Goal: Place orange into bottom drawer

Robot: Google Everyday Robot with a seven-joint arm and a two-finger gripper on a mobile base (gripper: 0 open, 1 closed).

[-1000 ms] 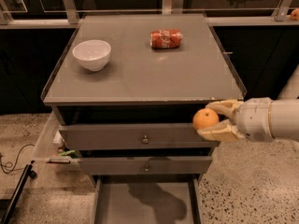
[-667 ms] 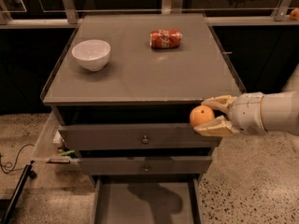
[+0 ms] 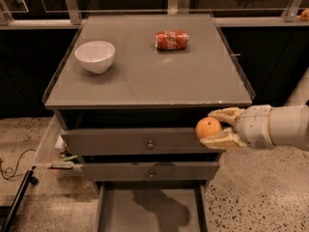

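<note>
Item 1. Orange (image 3: 208, 127): round and matte-skinned, held in the air in front of the right end of the top drawer (image 3: 120, 142), level with that drawer's face. It is above and to the right of the bottom drawer and not inside it.

Item 2. End effector (image 3: 210, 128): enters from the right on a white arm (image 3: 285, 126). Its two tan fingers (image 3: 224, 114) are closed on the orange, one above the fruit and one below.

Item 3. Bottom drawer (image 3: 118, 216): the lowest of three, pulled out toward the camera. It has a flat grey floor and low side walls, and a dark shadow lies across the floor.

Item 4. Middle drawer (image 3: 120, 171): grey front with a small round knob (image 3: 151, 174), set back behind the top drawer.

Item 5. Top drawer: grey front with a matching knob (image 3: 150, 143) at its centre.

Item 6. Bench (image 3: 145, 83): grey top surface of the cabinet with a thin raised rim.

Item 7. White bowl (image 3: 95, 56): upright on the bench, toward the back left.

Item 8. Red soda can (image 3: 172, 39): lying on its side on the bench, toward the back centre and well apart from the bowl.

Item 9. Speckled floor (image 3: 251, 197): surrounds the cabinet, with a dark cable (image 3: 10, 168) at the left.
</note>
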